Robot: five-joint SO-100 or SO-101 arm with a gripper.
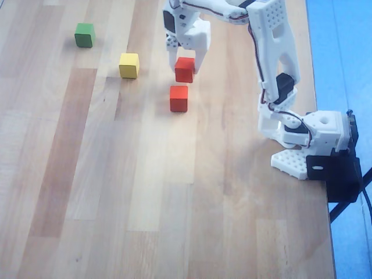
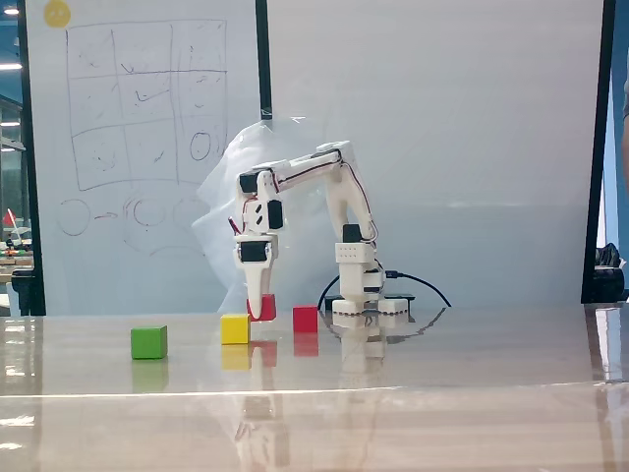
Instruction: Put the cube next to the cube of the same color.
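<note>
In the overhead view my gripper (image 1: 185, 67) is shut on the cube (image 1: 185, 70), a bright orange-red block between the two fingers. The cube of the same color (image 1: 179, 98) lies on the wooden table just below it in that view, a small gap apart. The fixed view shows the gripper (image 2: 259, 309) pointing straight down with the cube (image 2: 265, 307) held slightly above the tabletop. There it hangs between the yellow cube (image 2: 235, 328) and the resting red cube (image 2: 306, 319).
A yellow cube (image 1: 129, 65) sits left of the held cube and a green cube (image 1: 84, 35) farther up-left. The arm's base (image 1: 308, 139) stands at the table's right edge. A crumpled plastic sheet (image 2: 231, 236) and whiteboards stand behind the table.
</note>
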